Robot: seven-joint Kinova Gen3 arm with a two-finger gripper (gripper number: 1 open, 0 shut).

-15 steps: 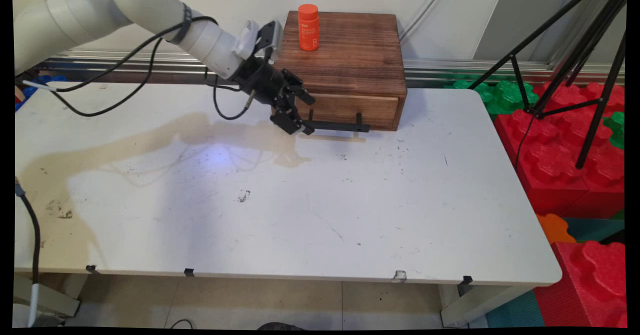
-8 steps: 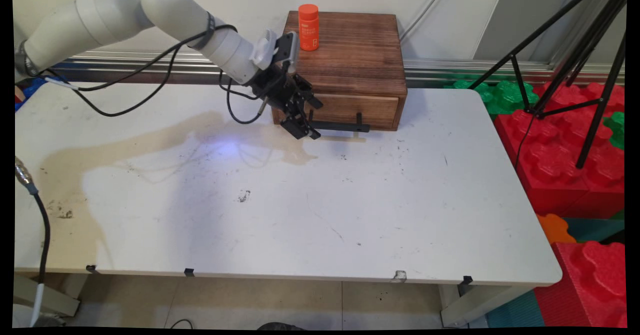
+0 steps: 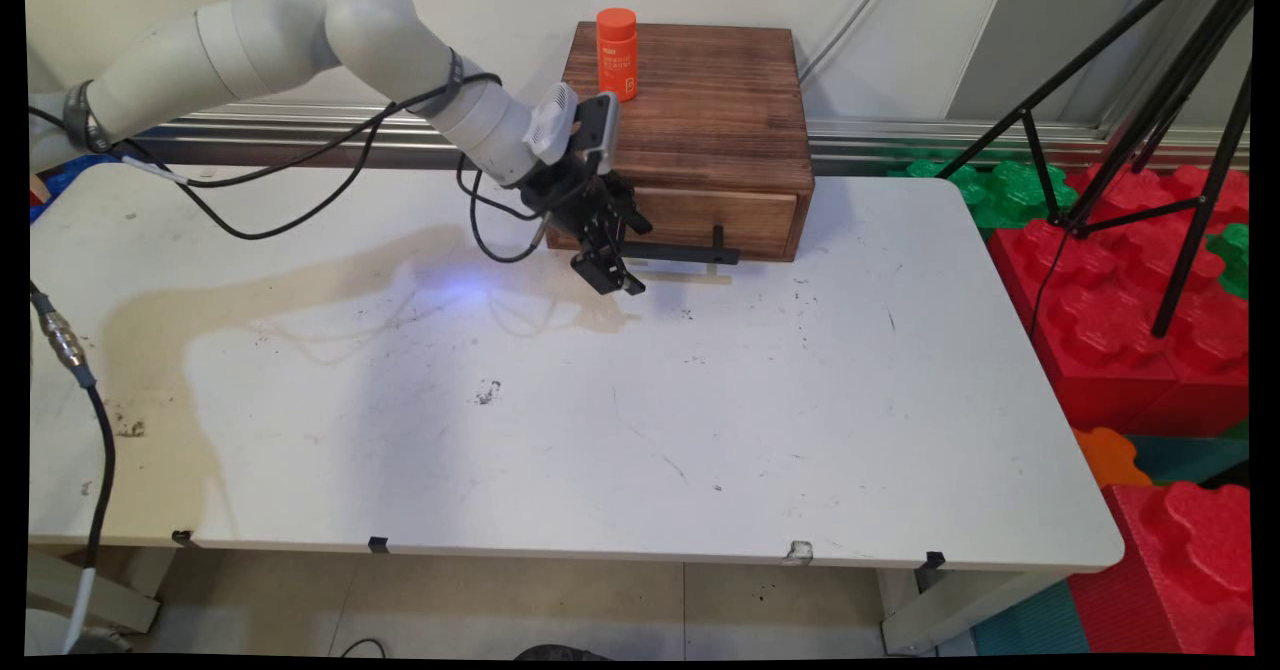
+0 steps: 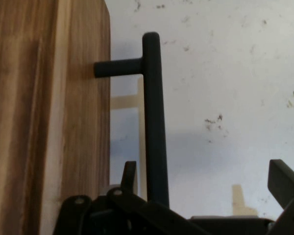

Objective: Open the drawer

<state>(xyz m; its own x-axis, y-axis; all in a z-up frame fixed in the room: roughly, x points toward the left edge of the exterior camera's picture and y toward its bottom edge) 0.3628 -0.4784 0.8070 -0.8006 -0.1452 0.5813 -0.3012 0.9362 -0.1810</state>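
Looking down across the white table (image 3: 640,430) in the main view, the arm comes in from the upper left with black cables (image 3: 300,180) drooping off it, and the gripper (image 3: 612,278) sits a bit left of centre in the upper half of the frame. It's low over the table, right at the left end of the black handle (image 3: 680,250) that runs along the front of the wooden drawer box (image 3: 700,120). The box stands at the top middle, against the back edge of the table. An orange bottle (image 3: 617,54) stands upright on the box's top, near its back left corner. Over on the right side of the frame there are red foam blocks (image 3: 1130,300) and some green ones, plus black tripod legs (image 3: 1190,130) crossing the upper right. From this angle the claw is too small and dark to read.

Hand view is way clearer. The drawer front (image 4: 49,117) fills the left side as a wall of wood grain, and the handle bar (image 4: 154,122) runs top to bottom just right of it, with one post joining it to the wood near the top. One finger (image 4: 129,176) pokes up at the bottom between the wood and the bar, the other finger (image 4: 284,183) is far off at the bottom right. So the claw (image 4: 206,181) is spread wide apart with the bar between the fingers, not clamped on it.
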